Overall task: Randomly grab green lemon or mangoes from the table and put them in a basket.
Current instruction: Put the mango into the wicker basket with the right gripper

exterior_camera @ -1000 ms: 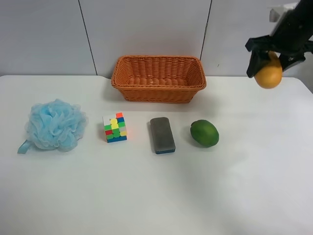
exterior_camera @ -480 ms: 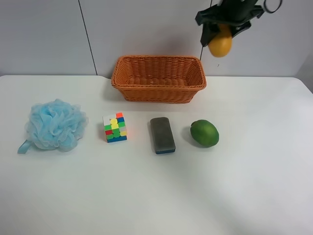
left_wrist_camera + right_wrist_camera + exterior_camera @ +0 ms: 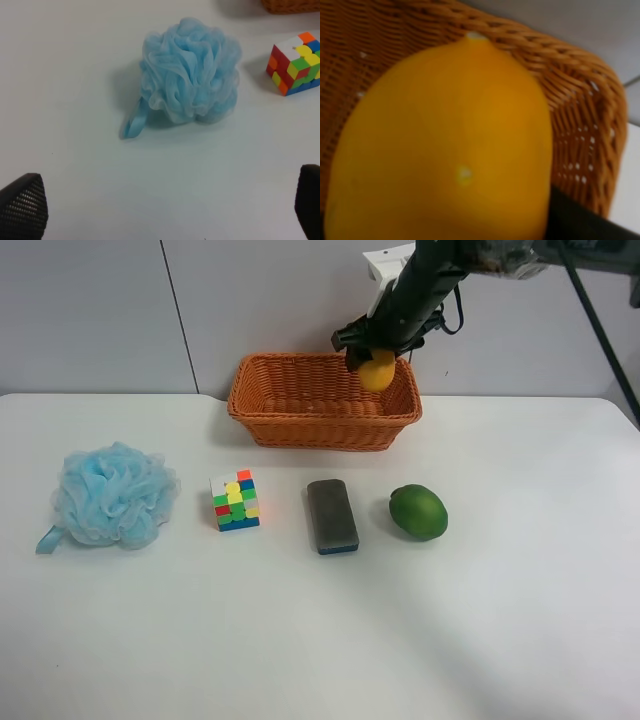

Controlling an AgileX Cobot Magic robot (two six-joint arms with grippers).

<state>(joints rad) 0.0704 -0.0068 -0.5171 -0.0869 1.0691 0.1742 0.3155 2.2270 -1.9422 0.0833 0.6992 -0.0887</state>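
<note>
Smooth yellow-orange oval mango (image 3: 377, 371), now lower, over orange-brown woven wicker basket (image 3: 320, 430), tightly clenched in right gripper (image 3: 376, 352).

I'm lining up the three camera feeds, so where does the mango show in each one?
Exterior high: the mango hangs over the right end, as seen in this view, of the basket.
Right wrist: the mango fills most of the picture, with the basket wall behind it.
Left wrist: the mango is not in it; a basket corner shows beyond the cube.
Shared landmark: the basket.
</note>
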